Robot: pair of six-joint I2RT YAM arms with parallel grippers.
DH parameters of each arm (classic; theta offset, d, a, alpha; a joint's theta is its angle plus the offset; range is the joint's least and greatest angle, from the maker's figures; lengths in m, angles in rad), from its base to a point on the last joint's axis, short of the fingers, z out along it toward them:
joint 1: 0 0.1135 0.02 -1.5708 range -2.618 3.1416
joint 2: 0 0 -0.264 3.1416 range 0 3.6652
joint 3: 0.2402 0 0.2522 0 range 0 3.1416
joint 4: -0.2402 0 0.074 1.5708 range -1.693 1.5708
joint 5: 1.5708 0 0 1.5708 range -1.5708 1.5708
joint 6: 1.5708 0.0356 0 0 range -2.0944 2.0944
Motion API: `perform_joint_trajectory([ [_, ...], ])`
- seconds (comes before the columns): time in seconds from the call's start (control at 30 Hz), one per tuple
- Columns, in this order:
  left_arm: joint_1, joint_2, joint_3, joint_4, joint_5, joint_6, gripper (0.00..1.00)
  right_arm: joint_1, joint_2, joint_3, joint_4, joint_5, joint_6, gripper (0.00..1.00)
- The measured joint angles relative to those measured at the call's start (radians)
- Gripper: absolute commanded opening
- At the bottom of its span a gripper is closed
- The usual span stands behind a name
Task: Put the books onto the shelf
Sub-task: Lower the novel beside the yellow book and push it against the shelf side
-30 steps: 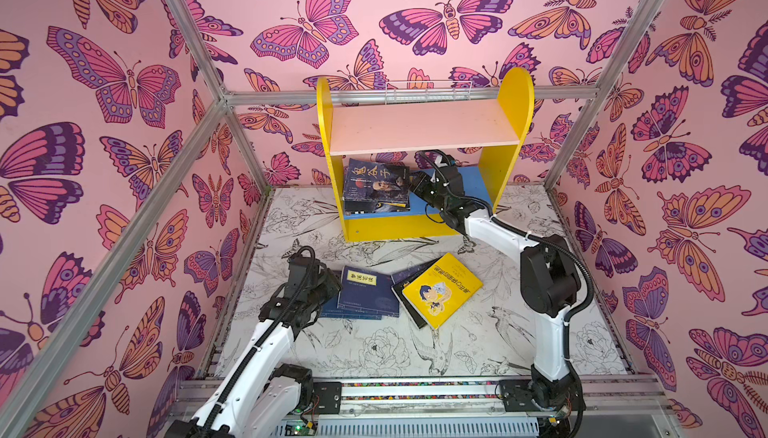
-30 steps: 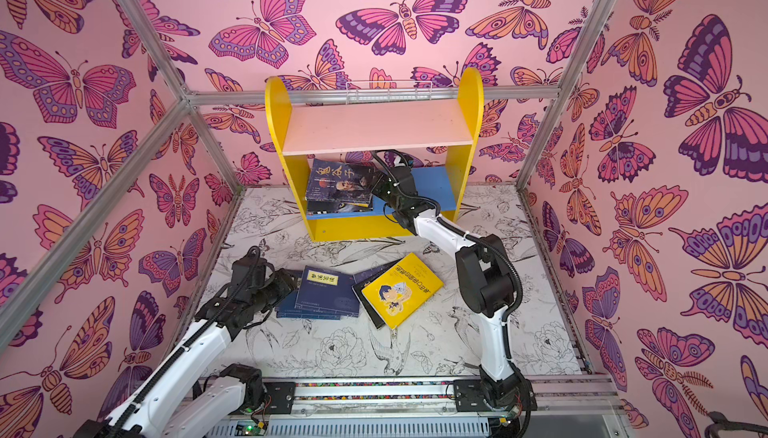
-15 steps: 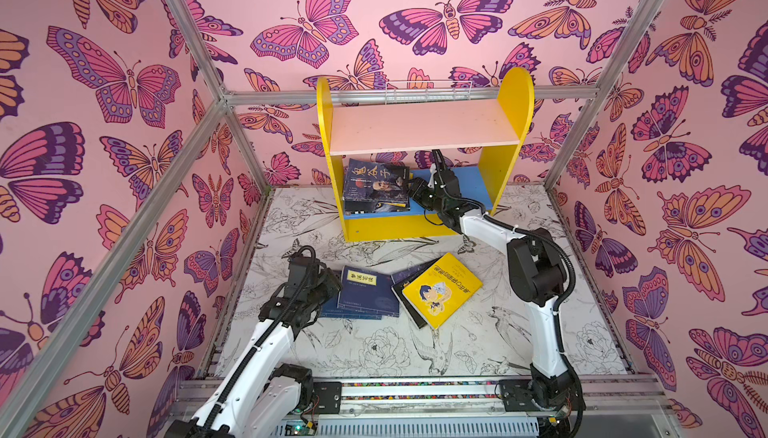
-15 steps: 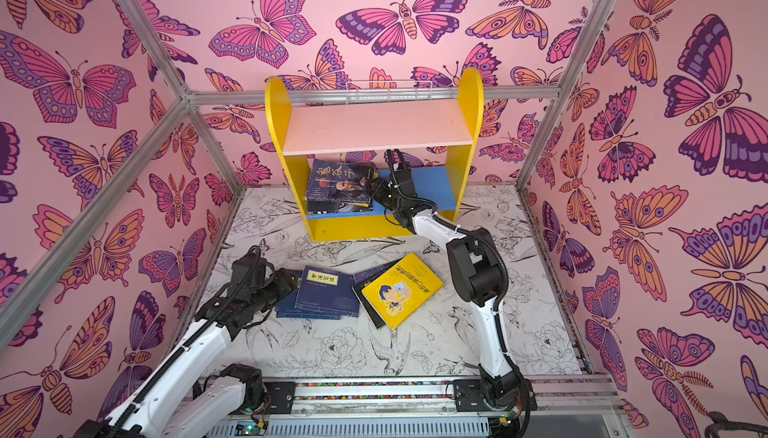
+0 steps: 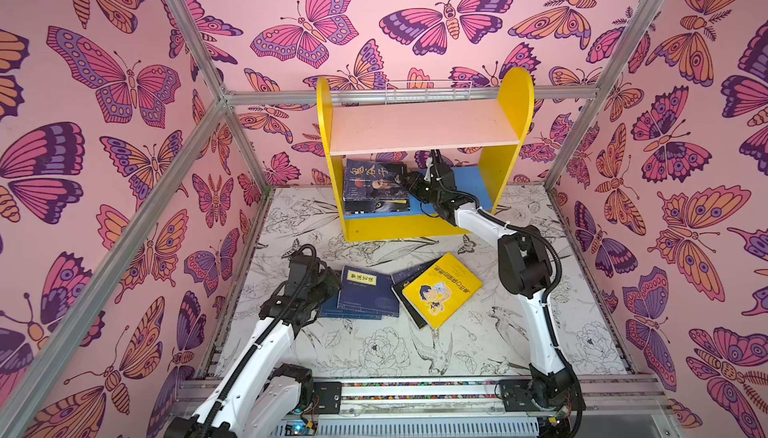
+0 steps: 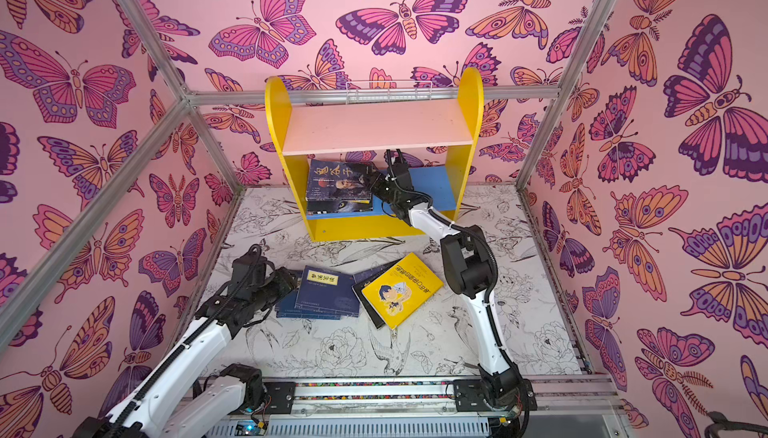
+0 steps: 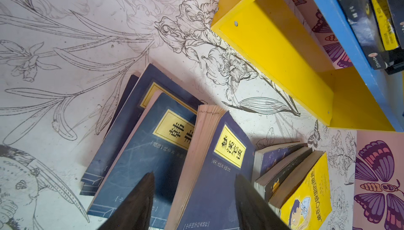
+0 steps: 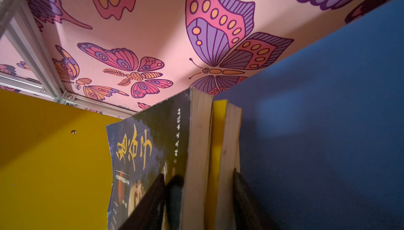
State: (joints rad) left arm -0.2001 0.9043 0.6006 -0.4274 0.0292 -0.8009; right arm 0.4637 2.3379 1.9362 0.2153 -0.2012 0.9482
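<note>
The shelf [image 5: 515,95] [image 6: 469,95] stands at the back. On its blue lower board [image 8: 328,108] lies a stack of books, a dark face-and-calligraphy one [image 5: 374,178] [image 6: 338,178] [image 8: 148,152] on top and a yellow one [image 8: 218,130] under it. My right gripper [image 5: 409,184] [image 6: 374,180] [image 8: 196,196] is shut on that stack's right edge. Navy books [image 5: 365,294] [image 6: 326,294] [image 7: 218,174] and a yellow cartoon-boy book [image 5: 440,290] [image 6: 395,290] [image 7: 306,196] lie on the floor. My left gripper [image 5: 328,286] [image 6: 291,286] [image 7: 194,196] is open over the navy books' left edge.
The pale pink upper board [image 5: 419,124] is bare. Dark books [image 7: 282,170] lie under the yellow cartoon-boy one. Butterfly-patterned walls with metal frame bars [image 5: 199,132] close in the flowered floor [image 5: 415,352] on three sides.
My right gripper has moved left along the lower board to the stack, and its jaws have narrowed onto it. The left arm and the floor books have not moved.
</note>
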Motion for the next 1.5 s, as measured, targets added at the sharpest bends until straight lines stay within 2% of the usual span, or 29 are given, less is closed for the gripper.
perform_joint_trajectory([
  [0.07,0.000,0.005,0.005,0.000,0.000,0.000,0.61,-0.005,0.005,0.005,0.010,-0.004,0.012,0.20],
  [0.13,0.000,0.009,0.006,0.000,0.000,0.003,0.61,-0.008,0.005,0.007,0.019,-0.016,0.023,0.13],
  [0.3,0.000,0.011,0.007,0.000,0.000,0.015,0.61,-0.012,0.005,-0.009,0.052,-0.027,0.032,0.06],
  [0.8,0.000,0.010,0.042,0.009,0.009,0.053,0.61,-0.080,-0.169,-0.329,0.216,-0.114,0.077,0.03],
  [1.03,0.000,0.011,0.063,0.039,0.053,0.086,0.61,-0.114,-0.206,-0.377,0.207,-0.169,0.056,0.03],
  [1.2,0.000,0.016,0.068,0.064,0.068,0.088,0.61,-0.118,-0.181,-0.292,0.131,-0.213,0.034,0.03],
  [1.5,0.000,0.021,0.068,0.068,0.080,0.087,0.61,-0.099,0.019,0.074,-0.089,-0.335,-0.028,0.04],
])
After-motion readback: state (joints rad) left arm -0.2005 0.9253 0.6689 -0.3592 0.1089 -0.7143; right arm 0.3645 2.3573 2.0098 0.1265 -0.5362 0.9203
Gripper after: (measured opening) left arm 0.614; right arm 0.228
